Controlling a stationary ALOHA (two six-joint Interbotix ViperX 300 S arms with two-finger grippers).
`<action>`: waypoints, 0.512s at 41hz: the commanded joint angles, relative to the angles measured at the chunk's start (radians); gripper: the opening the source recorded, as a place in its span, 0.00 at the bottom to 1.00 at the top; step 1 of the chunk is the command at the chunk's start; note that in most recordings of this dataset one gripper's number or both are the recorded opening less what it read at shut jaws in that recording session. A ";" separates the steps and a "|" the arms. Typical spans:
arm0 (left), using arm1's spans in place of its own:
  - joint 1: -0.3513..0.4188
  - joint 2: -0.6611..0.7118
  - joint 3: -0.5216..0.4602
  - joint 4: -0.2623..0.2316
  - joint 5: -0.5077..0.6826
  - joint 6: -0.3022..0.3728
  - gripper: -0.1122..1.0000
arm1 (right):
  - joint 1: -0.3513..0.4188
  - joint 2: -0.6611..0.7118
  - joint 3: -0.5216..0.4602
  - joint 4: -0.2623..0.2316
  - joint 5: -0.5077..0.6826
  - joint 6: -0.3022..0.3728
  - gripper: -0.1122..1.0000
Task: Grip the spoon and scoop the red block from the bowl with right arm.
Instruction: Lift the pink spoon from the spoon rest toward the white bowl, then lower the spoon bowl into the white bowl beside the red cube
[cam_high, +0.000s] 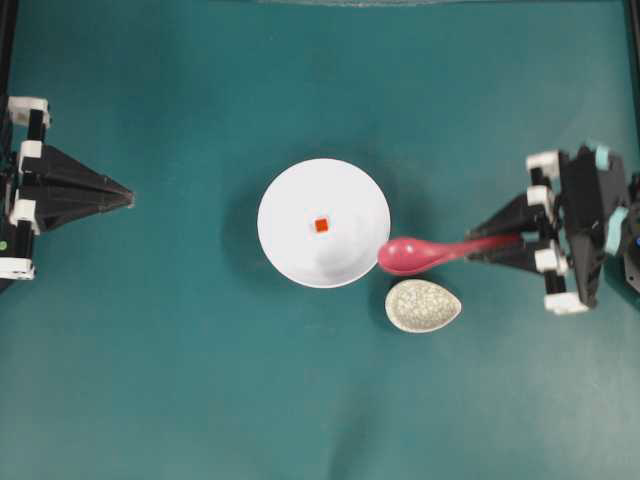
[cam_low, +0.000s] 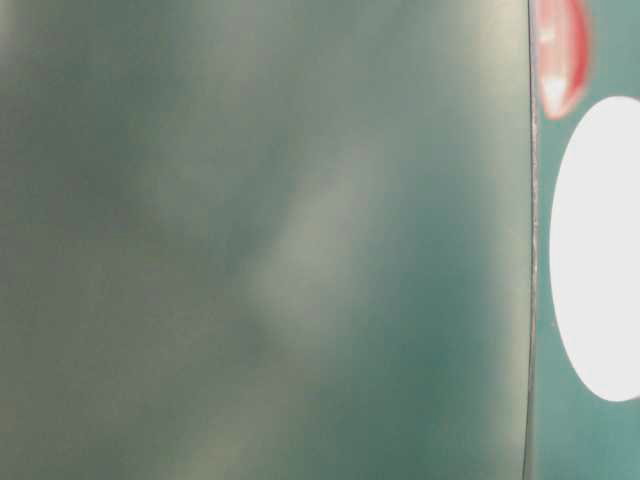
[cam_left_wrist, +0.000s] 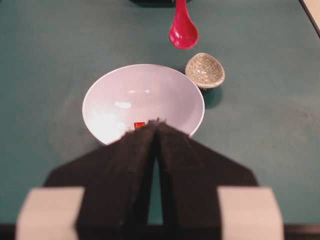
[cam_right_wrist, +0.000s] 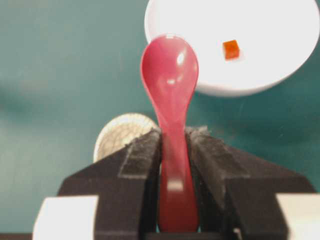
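Observation:
The white bowl (cam_high: 323, 222) sits mid-table with the tiny red block (cam_high: 321, 225) near its middle; both also show in the right wrist view, the bowl (cam_right_wrist: 260, 75) and the block (cam_right_wrist: 230, 49). My right gripper (cam_high: 482, 248) is shut on the handle of the pink-red spoon (cam_high: 412, 254). The spoon (cam_right_wrist: 170, 75) is held above the table, its scoop just outside the bowl's right rim. My left gripper (cam_high: 128, 197) is shut and empty at the far left, well away from the bowl. From the left wrist view the bowl (cam_left_wrist: 145, 100), block (cam_left_wrist: 139, 124) and spoon (cam_left_wrist: 183, 31) show.
A small speckled egg-shaped dish (cam_high: 423, 305) stands on the teal cloth just below the spoon and right of the bowl; it also shows in the left wrist view (cam_left_wrist: 205, 70). The table-level view is blurred, with only the bowl (cam_low: 598, 250) and spoon (cam_low: 560, 50) at its right edge.

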 joint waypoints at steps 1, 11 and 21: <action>0.002 0.003 -0.018 0.003 -0.002 0.000 0.10 | -0.074 -0.040 -0.072 -0.008 0.110 -0.005 0.32; 0.002 0.003 -0.018 0.003 -0.002 0.000 0.10 | -0.158 -0.061 -0.181 -0.083 0.301 -0.005 0.32; 0.000 0.006 -0.018 0.003 -0.002 0.000 0.10 | -0.170 -0.037 -0.262 -0.101 0.382 0.031 0.32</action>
